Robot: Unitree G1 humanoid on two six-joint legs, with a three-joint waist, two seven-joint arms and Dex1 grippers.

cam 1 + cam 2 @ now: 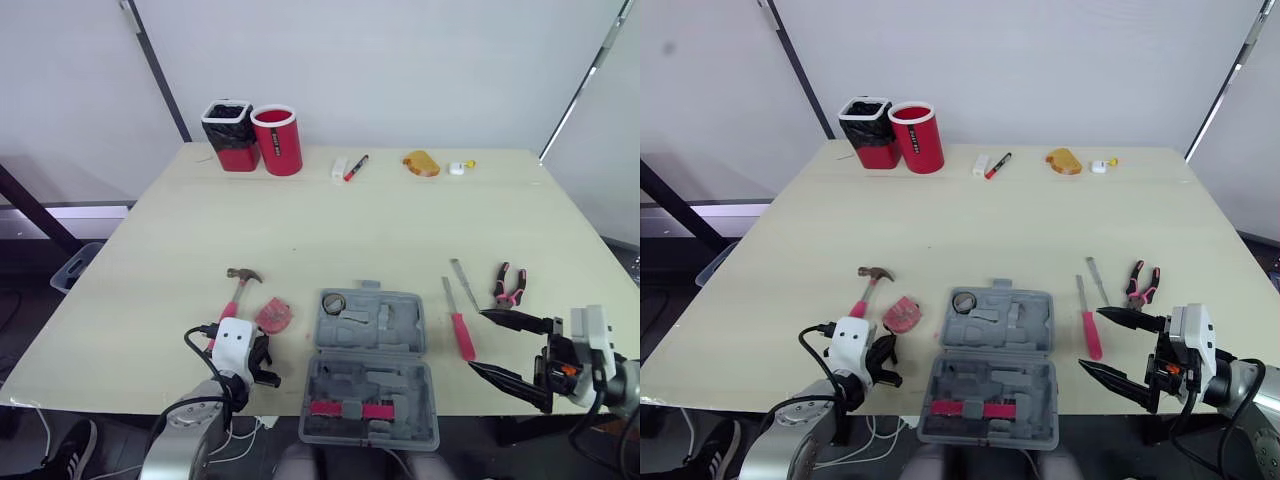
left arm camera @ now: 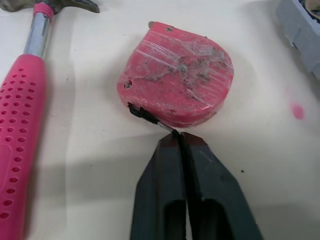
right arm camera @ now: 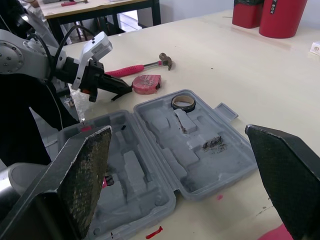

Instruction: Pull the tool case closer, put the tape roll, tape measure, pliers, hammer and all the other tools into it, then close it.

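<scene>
Tool case [image 1: 370, 375]: open at the near edge of the surface [image 1: 300, 230]. Its near end seems to hang past the edge, so a press on that end could tip it off.
Tape roll [image 1: 334, 303]: already in the far tray.
Left gripper [image 2: 180, 137]: fingers pressed together, with the tips against the black end hook of the tape measure [image 2: 176, 75]. I cannot tell whether they nip it.
Risk, left: closed fingers would shove the tape measure toward the hammer [image 1: 232, 295] just beside it. A pull on the hook could draw out the blade and leave the body lying.
Right gripper [image 1: 476, 339]: fingers spread wide, holding nothing, beside the screwdriver [image 1: 462, 330].
Risk, right: the pliers [image 1: 510, 285] lie near, and a wide sweep could knock the thin tools askew or toward the edge.
</scene>
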